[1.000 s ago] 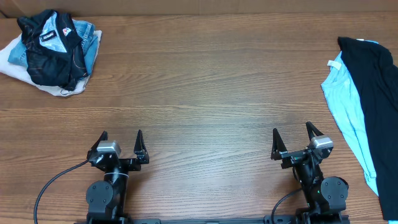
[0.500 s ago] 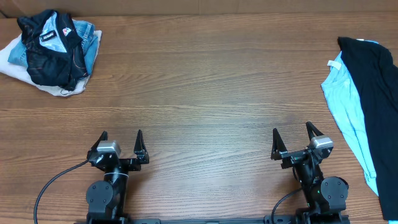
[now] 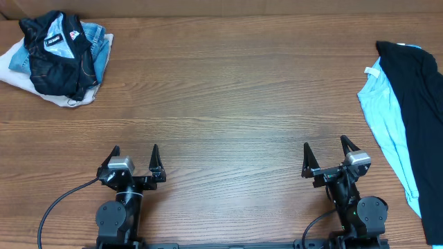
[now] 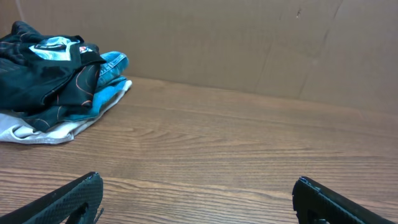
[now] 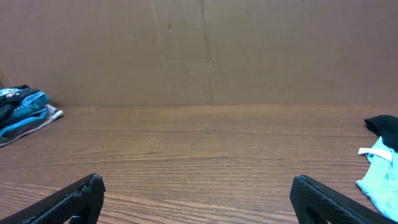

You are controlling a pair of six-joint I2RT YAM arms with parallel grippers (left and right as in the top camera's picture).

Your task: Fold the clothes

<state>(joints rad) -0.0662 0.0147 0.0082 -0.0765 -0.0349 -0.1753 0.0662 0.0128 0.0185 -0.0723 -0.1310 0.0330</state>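
The clothes, a plain black T-shirt, lie at the table's right edge on top of a light blue shirt, partly cut off by the frame. In the right wrist view only a black corner of it shows at the far right. My left gripper rests near the front edge at the left, open and empty. My right gripper sits near the front edge at the right, also open and empty, well short of the black T-shirt. Both sets of fingers point toward the back of the table.
A heap of clothing lies at the back left corner: a dark jacket with a white-and-red patch over blue and white garments. A brown cardboard wall stands along the table's far edge. Wood-grain tabletop spreads between the piles.
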